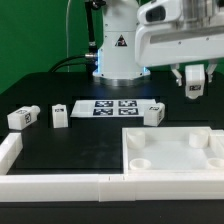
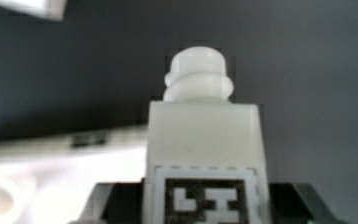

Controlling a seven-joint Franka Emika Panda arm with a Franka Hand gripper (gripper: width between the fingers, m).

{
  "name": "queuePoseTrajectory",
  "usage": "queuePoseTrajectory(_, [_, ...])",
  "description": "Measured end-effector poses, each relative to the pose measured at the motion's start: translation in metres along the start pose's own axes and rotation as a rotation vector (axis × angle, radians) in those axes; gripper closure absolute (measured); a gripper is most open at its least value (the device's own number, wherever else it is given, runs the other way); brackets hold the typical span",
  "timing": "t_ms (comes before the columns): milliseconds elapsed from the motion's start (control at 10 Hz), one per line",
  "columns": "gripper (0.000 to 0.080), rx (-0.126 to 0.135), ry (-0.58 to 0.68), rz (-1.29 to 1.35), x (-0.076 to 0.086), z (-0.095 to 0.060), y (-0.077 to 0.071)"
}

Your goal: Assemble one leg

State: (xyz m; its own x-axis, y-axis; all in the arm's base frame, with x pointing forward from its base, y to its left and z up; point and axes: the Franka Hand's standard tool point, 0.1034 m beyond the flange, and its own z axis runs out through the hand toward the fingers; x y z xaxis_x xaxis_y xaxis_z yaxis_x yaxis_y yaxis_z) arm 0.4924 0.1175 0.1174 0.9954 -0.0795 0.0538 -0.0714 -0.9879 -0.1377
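On the exterior view's left, a low white plastic rail (image 1: 12, 150) edged the black table (image 1: 60, 145), with two loose white tagged legs (image 1: 22, 118) near it. Mid-table lay the marker board (image 1: 110, 107), with a third loose leg (image 1: 153, 113) just beside it. Further right, the gripper (image 1: 193, 86) hung above the large white square tray-like piece (image 1: 170, 165). Its fingers were clenched on the leg (image 2: 206, 115), a small white stubby plastic block whose rounded peg pointed away from the wrist. In my judgement, doing the step well meant keeping the leg plumb, centring the peg over a round socket (image 1: 140, 158) and descending slowly. The air around was open; the tray's raised walls were the nearest edges.
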Motion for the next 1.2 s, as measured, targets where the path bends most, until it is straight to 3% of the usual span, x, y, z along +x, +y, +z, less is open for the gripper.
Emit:
queuePoseTrajectory(100, [0.0512,0.005,0.124,-0.008,0.007,0.0,-0.001])
queuePoseTrajectory(300, [0.0512,0.01,0.298,-0.031,0.004,0.0,-0.002])
queuePoseTrajectory(400, [0.0512,0.002,0.272,-0.056,0.001,0.005,0.0])
queuePoseTrajectory(600, [0.0512,-0.02,0.291,-0.17,0.03,0.01,0.012])
queuePoseTrajectory(800, [0.0512,-0.025,0.317,-0.225,0.059,0.011,0.014])
queuePoseTrajectory(1200, [0.0512,-0.025,0.319,-0.23,0.061,0.012,0.014])
